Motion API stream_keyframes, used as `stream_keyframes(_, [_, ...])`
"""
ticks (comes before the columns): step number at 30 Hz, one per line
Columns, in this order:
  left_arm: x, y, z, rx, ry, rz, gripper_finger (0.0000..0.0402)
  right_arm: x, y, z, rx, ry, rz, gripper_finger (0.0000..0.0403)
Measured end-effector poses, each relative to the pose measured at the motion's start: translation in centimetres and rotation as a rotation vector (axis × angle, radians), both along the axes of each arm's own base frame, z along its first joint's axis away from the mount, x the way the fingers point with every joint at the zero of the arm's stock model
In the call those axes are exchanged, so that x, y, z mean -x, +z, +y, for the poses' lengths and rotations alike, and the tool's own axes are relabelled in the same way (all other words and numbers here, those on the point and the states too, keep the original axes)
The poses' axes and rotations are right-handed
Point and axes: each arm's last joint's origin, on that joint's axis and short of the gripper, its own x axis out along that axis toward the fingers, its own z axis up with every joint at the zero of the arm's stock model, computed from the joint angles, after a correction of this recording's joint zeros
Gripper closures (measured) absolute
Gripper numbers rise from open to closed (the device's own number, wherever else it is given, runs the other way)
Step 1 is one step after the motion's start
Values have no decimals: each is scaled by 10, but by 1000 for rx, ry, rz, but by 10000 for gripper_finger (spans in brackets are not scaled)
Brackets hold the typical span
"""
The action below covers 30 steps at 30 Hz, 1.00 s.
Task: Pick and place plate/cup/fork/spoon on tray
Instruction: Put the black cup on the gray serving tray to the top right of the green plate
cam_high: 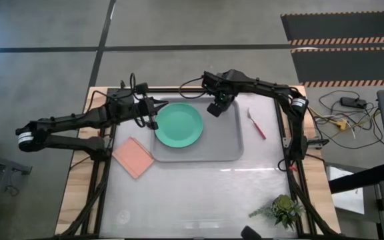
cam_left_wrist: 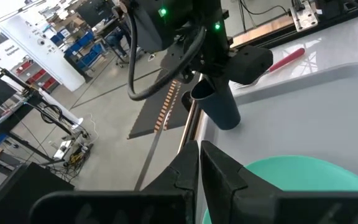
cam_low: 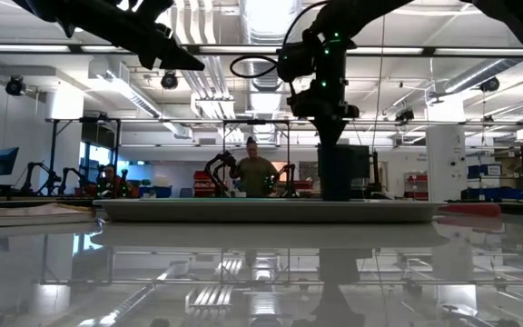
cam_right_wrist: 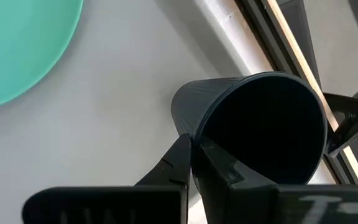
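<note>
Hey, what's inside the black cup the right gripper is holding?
Nothing visible: the right wrist view looks into the cup, held by the right gripper over the tray, and shows only dark interior; its bottom is too dark to check.

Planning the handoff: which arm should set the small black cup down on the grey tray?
Right. The right gripper already grips the small black cup by its rim, over the light grey tray; the left gripper is at the tray's other end.
</note>
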Motion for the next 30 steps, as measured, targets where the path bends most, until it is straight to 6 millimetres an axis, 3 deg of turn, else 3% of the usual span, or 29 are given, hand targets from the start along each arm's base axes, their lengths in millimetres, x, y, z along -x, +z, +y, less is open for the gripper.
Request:
stream_keyframes(21, [0,0,0,0,0,0,402,-3,-15,0,5,-18,-35,392])
stream_keyframes(30, [0,0,0,0,0,0,402,-4,-20,-1,11,-36,-53,338])
